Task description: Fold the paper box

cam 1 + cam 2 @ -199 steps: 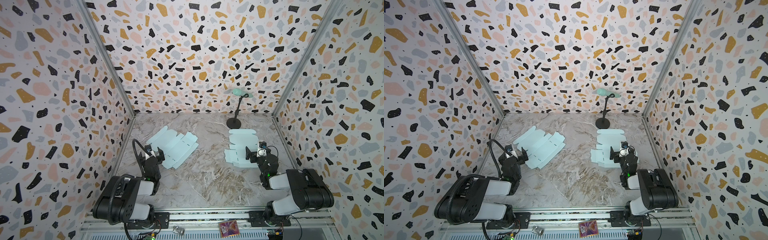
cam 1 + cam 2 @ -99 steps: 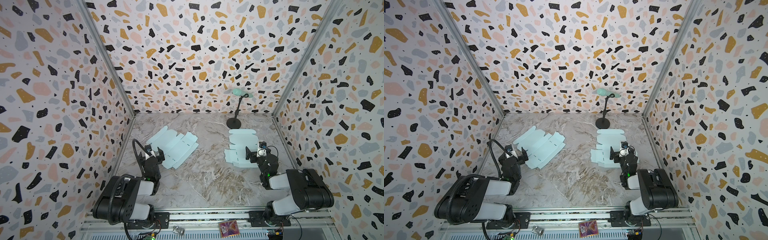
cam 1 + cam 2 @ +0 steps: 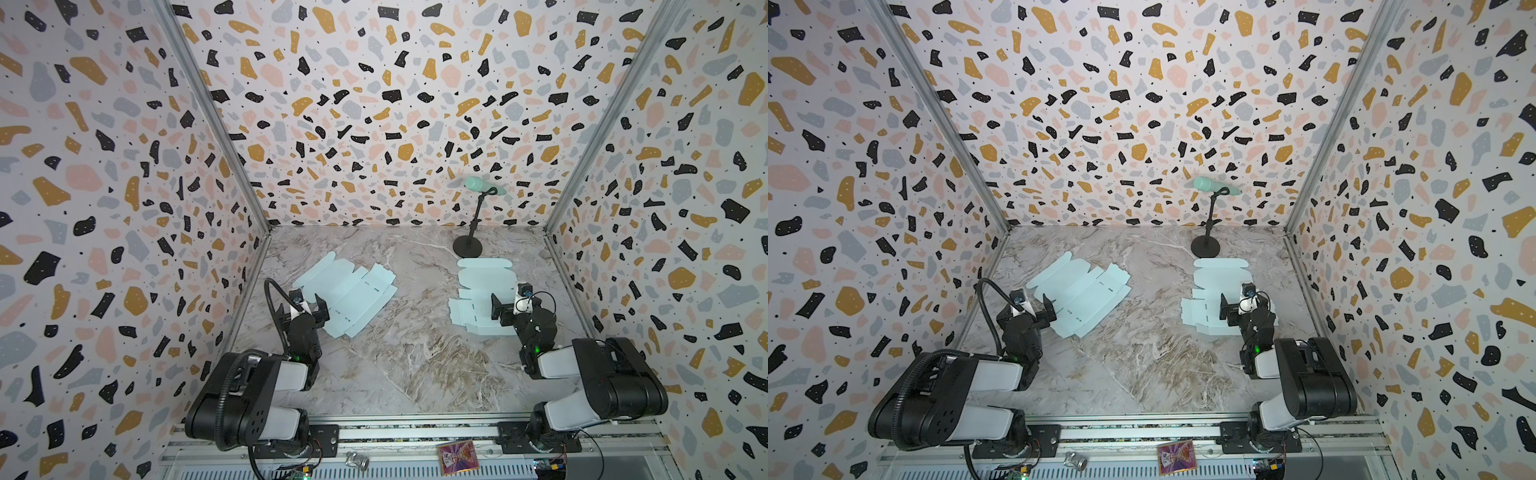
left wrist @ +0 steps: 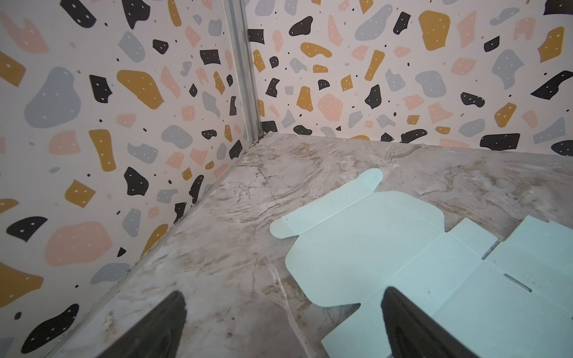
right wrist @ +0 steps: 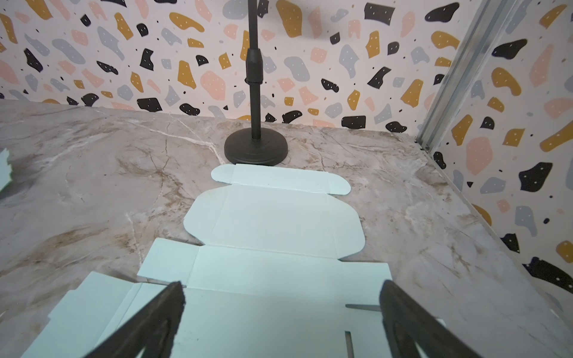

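Overhead, in both top views, the left paper box blank (image 3: 353,291) lies flat beside the left gripper (image 3: 309,303); the right paper box blank (image 3: 484,278) lies under the right gripper (image 3: 505,306), its far flap beside a microphone stand (image 3: 467,248). Both wrist views: jaws wide apart, empty.
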Robot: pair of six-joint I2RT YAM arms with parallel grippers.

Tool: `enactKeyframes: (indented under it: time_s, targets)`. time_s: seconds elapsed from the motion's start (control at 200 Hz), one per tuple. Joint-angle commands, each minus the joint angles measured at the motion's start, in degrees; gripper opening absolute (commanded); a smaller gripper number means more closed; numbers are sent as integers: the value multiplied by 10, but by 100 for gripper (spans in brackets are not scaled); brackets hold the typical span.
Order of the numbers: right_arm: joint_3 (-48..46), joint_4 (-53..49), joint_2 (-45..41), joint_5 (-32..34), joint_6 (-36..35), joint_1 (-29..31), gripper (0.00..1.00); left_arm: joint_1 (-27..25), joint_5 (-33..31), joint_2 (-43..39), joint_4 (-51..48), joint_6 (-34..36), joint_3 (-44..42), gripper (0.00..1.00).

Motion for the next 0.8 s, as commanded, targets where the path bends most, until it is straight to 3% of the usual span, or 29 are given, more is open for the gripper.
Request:
enactKeyframes:
  time_s: [0.0,0.13,0.531,0.641,0.796]
  targets:
    - [15,-14,-17,-9,-6,-2,99,2,12,-22,-5,2,12,100]
    - [9,-16,-33,0,-2,-1,99,2,13,-50,-61,0,31,100]
    - [26,-164,-167,59,-6,42,99,1,39,-147,-254,-42,88,100]
    - [40,-215,-209,72,20,68,99,-1,90,-175,-305,-76,113,100]
    - [100,-340,-236,141,100,121,99,-26,136,-198,-376,-113,152,100]
